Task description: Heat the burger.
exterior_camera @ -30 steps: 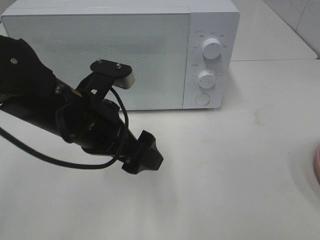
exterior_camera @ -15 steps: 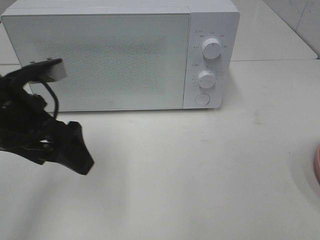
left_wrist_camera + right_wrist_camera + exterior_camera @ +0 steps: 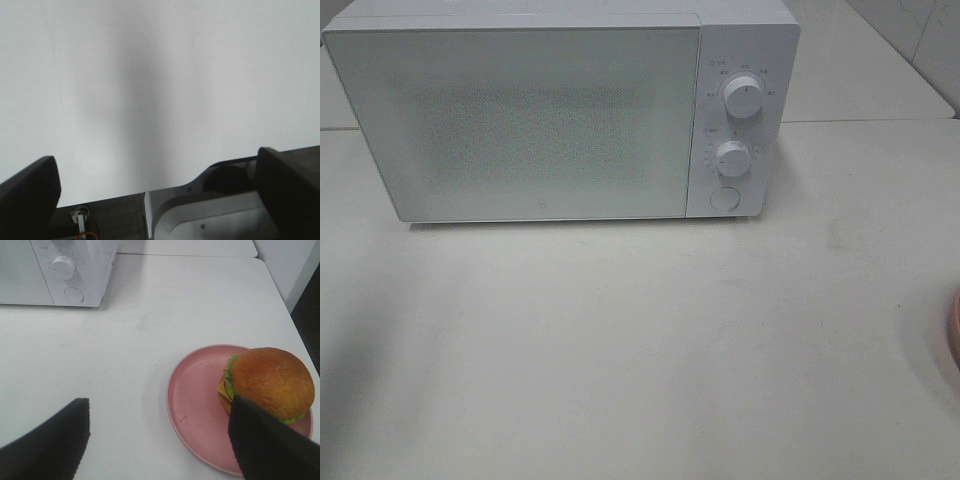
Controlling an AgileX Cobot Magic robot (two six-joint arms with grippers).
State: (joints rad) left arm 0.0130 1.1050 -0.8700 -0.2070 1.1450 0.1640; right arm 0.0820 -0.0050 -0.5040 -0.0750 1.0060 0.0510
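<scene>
The burger, with a glossy brown bun, green lettuce and yellow cheese, sits on the right side of a pink plate in the right wrist view. My right gripper hovers open above the table just short of the plate, one finger overlapping the burger's near edge. The white microwave stands at the back of the table with its door closed. My left gripper is open over bare white table near the table's edge, holding nothing. Neither arm shows in the exterior high view.
The microwave's two knobs and round button are on its right panel. Only a sliver of the pink plate shows at the right edge of the exterior view. A robot base part lies below the table edge.
The left arm swung away to the left, from in front of the microwave door to fully out of the exterior view. The microwave and the plate have stayed put.
</scene>
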